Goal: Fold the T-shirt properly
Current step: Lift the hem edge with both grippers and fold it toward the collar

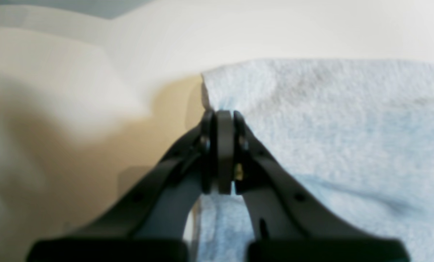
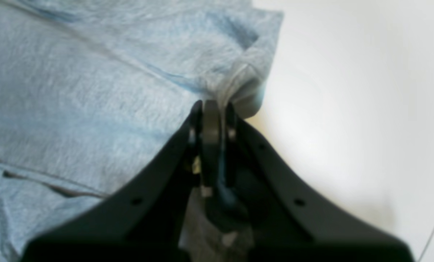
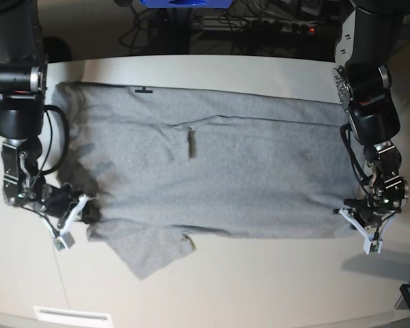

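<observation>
Both sets of jaws are pinching shut on corners of the T-shirt [image 3: 219, 171], lying flat across the frame's middle on the white bench [image 3: 260, 294]; being soft, light and floppy, it is probably best held at edges.

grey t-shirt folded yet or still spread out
Partly folded: the heather-grey cotton T-shirt lies flat on the white table, one sleeve sticking out, its far side apparently doubled over.

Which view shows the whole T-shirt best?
The base view: the T-shirt lies spread across the table, both ends visible. The left wrist view shows only a blurred corner at the left gripper; the right wrist view, bunched fabric.
</observation>
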`<act>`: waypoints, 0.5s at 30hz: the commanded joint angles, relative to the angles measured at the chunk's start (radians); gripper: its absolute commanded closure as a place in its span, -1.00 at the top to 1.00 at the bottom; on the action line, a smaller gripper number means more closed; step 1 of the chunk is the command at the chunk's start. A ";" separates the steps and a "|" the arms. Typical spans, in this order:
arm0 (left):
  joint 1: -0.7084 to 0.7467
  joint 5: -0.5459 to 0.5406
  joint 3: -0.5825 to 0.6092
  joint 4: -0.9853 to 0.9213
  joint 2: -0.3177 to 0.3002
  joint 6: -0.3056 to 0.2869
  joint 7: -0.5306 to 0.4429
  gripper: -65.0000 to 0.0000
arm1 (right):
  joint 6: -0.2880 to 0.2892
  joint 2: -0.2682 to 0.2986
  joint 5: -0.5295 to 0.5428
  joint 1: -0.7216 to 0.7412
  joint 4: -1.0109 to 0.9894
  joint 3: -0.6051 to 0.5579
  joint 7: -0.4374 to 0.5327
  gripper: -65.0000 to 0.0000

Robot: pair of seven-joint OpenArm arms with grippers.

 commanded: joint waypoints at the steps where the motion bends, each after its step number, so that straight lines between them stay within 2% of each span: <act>1: -0.032 -0.005 0.000 0.020 -0.019 0.007 -0.022 -1.00 | 0.006 0.016 0.015 0.034 0.026 0.010 0.023 -1.00; 8: -0.030 -0.005 0.000 0.020 -0.013 0.007 -0.021 -1.00 | 0.006 0.017 0.017 -0.015 0.141 0.012 0.020 -1.00; 15: 0.027 -0.005 -0.003 0.075 -0.016 0.007 -0.019 -1.00 | 0.006 0.019 0.017 -0.038 0.161 0.012 0.019 -1.00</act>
